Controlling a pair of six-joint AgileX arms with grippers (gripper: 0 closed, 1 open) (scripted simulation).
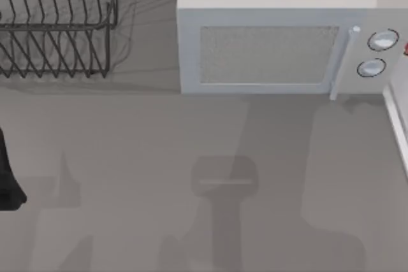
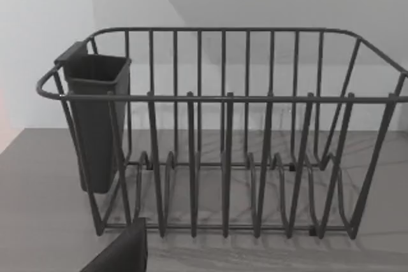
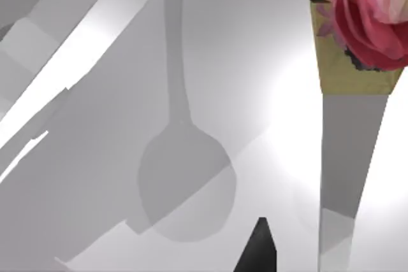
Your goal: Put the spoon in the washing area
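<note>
1. A spoon-shaped grey form (image 3: 183,183) is seen just ahead of the right gripper (image 3: 258,250). Whether it is the spoon itself or its shadow cannot be told.
2. Long axis: the bowl end lies nearest the right gripper and the handle runs straight away from it, so the form points away from the gripper.
3. Right gripper state: cannot be told, as a single dark tip is all that is caught. Nothing is seen held in it.
4. The right arm is judged the nearer one to the spoon form. A rose picture (image 3: 366,17) is seen beyond and off to one side of it.
5. The left gripper (image 2: 121,253) is faced at the dish rack (image 2: 223,132), near it, with the cutlery cup (image 2: 95,119) hung on one end wall. Its state cannot be told either.
6. In the top view, the left arm (image 1: 9,176) is parked at the table's left edge, with the microwave (image 1: 268,49) well off to its far side.
7. The rack is judged to be the washing area. The coming move is expected to hinge on a grasp squared across the handle axis.
</note>
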